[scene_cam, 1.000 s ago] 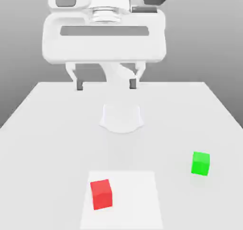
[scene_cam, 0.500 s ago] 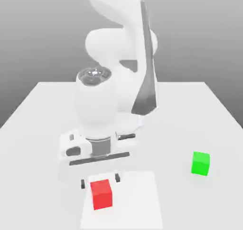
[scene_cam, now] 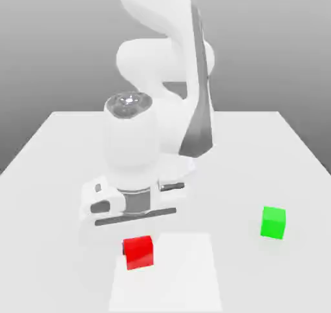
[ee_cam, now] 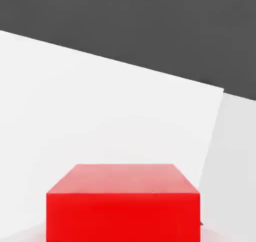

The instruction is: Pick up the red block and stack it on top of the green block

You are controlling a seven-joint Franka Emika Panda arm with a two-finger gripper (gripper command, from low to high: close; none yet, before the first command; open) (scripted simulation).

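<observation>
Gripping the red block, the gripper points down, its fingers closed against the block's sides. One dark fingertip shows at the block's edge on the exterior view's left. The block sits directly below the hand's white body, upright and level between the fingers; whether its underside touches anything beneath it, I cannot tell. Below the hand and reaching out toward the exterior view's bottom lies a flat white patch, on the pale table. The green block rests on the table well apart from the hand, off to the exterior view's right, touching neither the gripper nor the red block. Above the hand, the white arm rises and bends back, with a dark grey panel along its upper link.
</observation>
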